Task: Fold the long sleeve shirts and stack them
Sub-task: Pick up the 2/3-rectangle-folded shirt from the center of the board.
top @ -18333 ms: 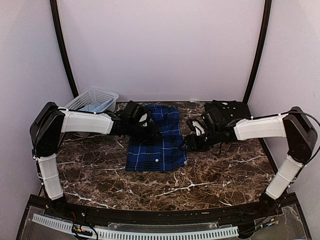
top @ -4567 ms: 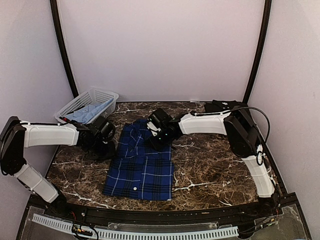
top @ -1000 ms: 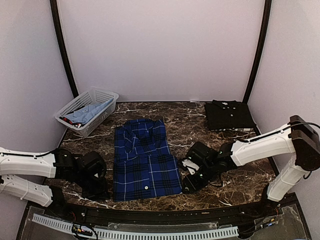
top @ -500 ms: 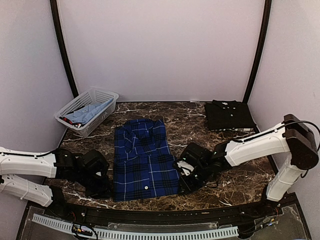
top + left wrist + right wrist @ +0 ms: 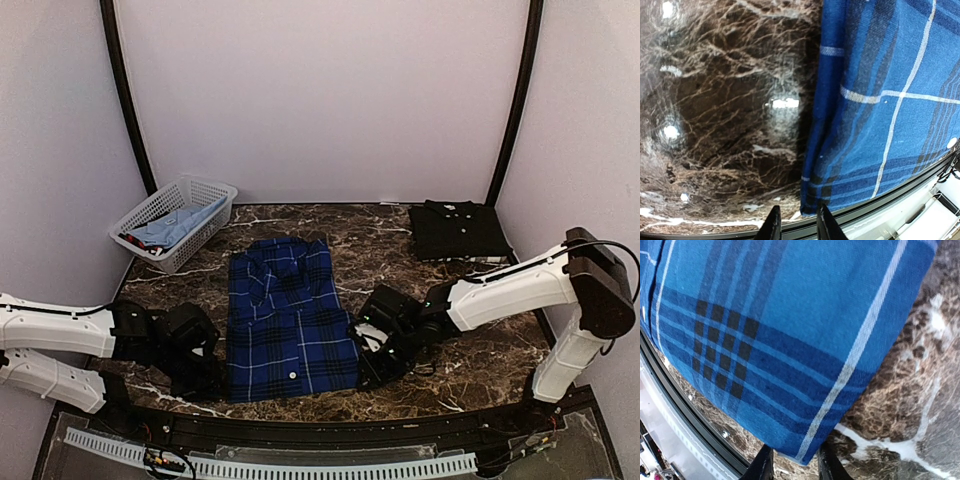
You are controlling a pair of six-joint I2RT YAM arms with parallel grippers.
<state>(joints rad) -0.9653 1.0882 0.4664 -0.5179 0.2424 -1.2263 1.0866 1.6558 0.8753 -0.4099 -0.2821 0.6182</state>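
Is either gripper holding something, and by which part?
Nothing seems gripped yet: the left gripper and right gripper each straddle a near corner of the plaid shirt, jaws slightly apart.

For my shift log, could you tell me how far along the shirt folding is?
Done: black shirt lies folded far right. In hand: left gripper and right gripper sit at the near corners of the half-folded blue plaid shirt. Left: finishing that fold, then stacking.

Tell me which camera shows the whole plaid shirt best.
Top external: the plaid shirt lies flat, full outline visible. Left wrist shows only its near-left hem corner by the left gripper; right wrist only the near-right corner by the right gripper.
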